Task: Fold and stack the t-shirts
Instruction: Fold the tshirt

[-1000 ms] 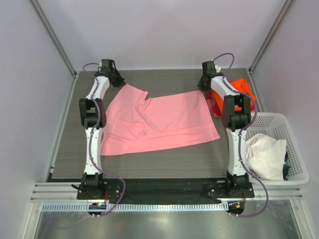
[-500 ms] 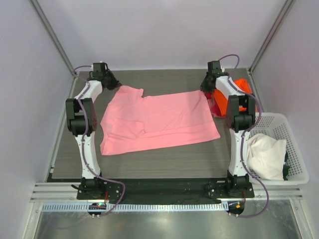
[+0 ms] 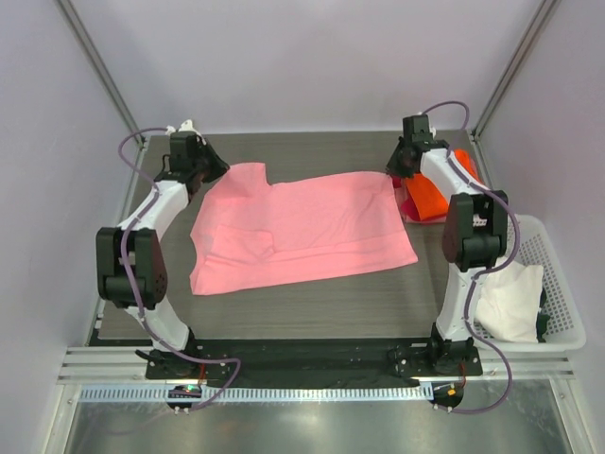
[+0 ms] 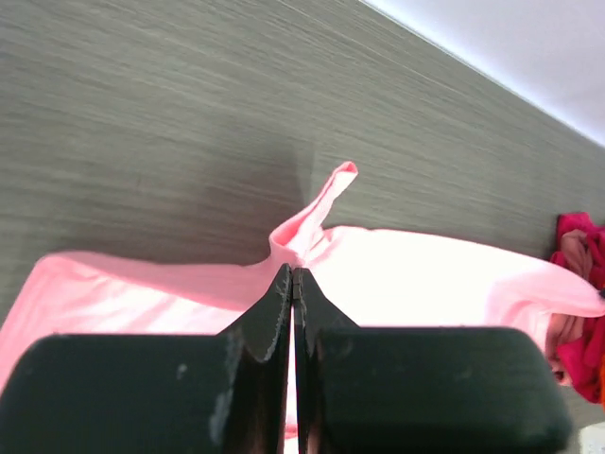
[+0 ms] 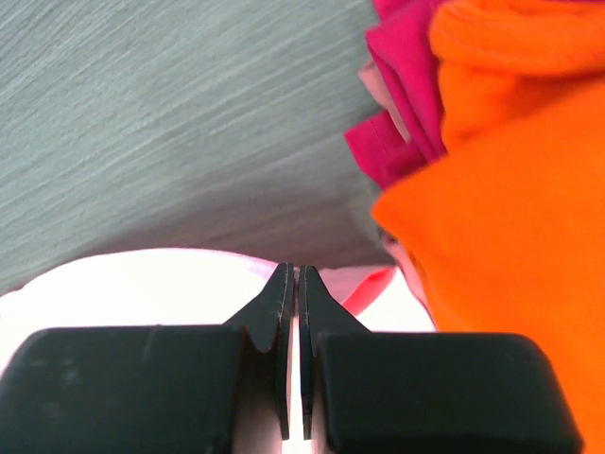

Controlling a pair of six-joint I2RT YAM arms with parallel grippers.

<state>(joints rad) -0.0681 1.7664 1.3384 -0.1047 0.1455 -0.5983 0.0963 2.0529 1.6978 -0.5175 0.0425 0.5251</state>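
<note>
Currently my left tool (image 4: 294, 279), right tool (image 5: 294, 276) each pinch far corner of pink t-shirt (image 3: 302, 232), spread on worktop (image 3: 312, 303). I'd pull corners apart evenly, low, to flatten before folding. Orange t-shirt (image 5: 510, 208) heaped beside right tool.

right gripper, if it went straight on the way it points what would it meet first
Beyond the pink shirt pinched in its jaws, the right gripper would probably meet bare table first. The magenta shirt and orange shirt lie off to the side, though depth is unclear.
</note>
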